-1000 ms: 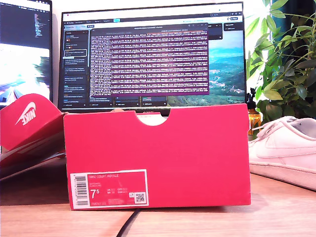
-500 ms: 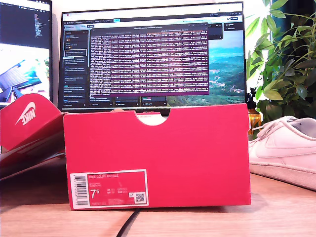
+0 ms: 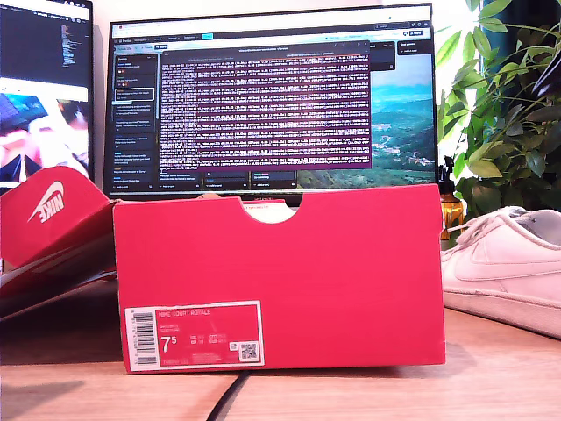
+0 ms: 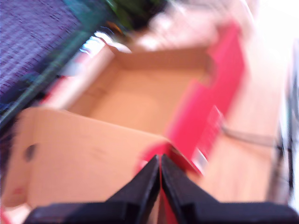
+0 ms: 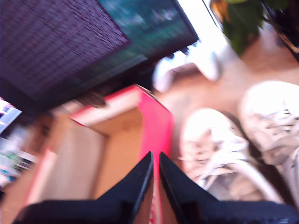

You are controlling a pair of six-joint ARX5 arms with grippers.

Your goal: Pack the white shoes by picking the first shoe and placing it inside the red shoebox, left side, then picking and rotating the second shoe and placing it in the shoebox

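Exterior view: the red shoebox (image 3: 280,281) stands on the wooden table (image 3: 491,368), its labelled end wall hiding the inside; its lid (image 3: 48,219) leans at the exterior view's left, partly cut off; one white shoe (image 3: 508,267) lies at the exterior view's right, its heel out of frame; a monitor (image 3: 272,101) and a plant (image 3: 508,96) stand behind; a dark gripper tip shows at the upper right edge.

First wrist view, heavily blurred: the first gripper (image 4: 160,163) hangs above the box (image 4: 219,93), jaws pressed together on nothing; beyond the fingertips the brown interior looks bare.

Second wrist view, also blurred: the second gripper (image 5: 155,161) is likewise clenched and empty, over the box's red side wall (image 5: 156,126); both white shoes (image 5: 219,154) lie on the table just outside that wall, the farther one (image 5: 275,121) cropped.
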